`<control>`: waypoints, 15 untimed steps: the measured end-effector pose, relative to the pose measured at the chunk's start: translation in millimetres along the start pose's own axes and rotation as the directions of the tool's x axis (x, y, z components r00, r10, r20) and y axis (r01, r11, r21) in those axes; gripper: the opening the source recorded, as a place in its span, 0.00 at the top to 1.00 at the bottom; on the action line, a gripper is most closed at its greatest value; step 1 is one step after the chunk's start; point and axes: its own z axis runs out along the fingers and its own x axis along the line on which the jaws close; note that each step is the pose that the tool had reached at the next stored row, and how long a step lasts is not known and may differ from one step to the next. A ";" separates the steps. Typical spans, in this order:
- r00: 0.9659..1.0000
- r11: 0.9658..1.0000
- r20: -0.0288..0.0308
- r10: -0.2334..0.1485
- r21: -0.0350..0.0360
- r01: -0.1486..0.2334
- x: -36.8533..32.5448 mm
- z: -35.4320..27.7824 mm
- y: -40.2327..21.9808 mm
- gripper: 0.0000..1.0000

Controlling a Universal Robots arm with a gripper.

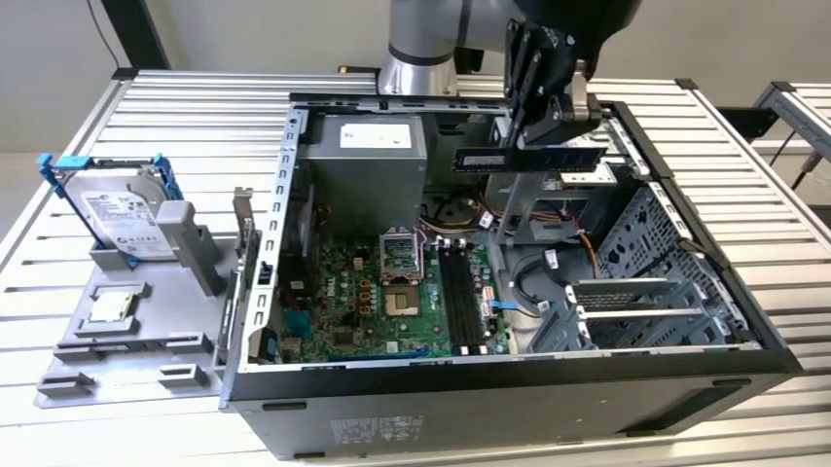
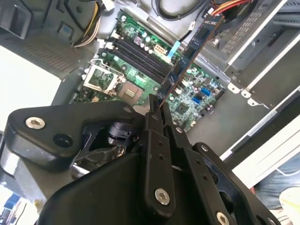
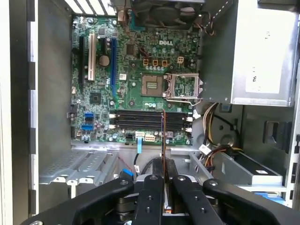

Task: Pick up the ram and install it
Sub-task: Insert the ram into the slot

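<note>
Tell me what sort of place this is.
Probably a robotics lab bench for computer assembly: an open computer case sits on a slatted metal table, the gripper holds the ram above its motherboard, and a hard drive stands in a grey fixture beside it.

The ram [image 2: 194, 46] hides partly between the jaws (exterior view's top edge crops the arm [image 1: 418, 44]).

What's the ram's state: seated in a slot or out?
Out. The ram hangs clamped in the jaws of the gripper above the open case, well clear of the motherboard's black slots.
</note>
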 end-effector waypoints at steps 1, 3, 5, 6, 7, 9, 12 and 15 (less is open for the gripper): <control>1.000 1.000 0.000 0.000 0.000 0.000 -1.8 0.0 -0.1 1.00; 1.000 1.000 0.000 0.000 0.000 0.000 -4.0 0.1 -0.1 1.00; 1.000 1.000 0.000 0.000 0.000 0.000 -4.6 0.1 -0.2 1.00; 1.000 1.000 0.000 0.000 0.000 0.000 -4.7 0.1 -0.1 1.00; 1.000 1.000 0.000 0.000 0.000 0.000 -4.7 0.1 -0.1 1.00; 1.000 1.000 0.000 0.000 0.000 0.000 -4.7 0.1 -0.1 1.00; 1.000 1.000 0.000 0.000 0.000 0.000 -4.8 0.1 -0.1 1.00; 1.000 1.000 0.000 0.000 0.000 0.000 -4.8 0.1 -0.1 1.00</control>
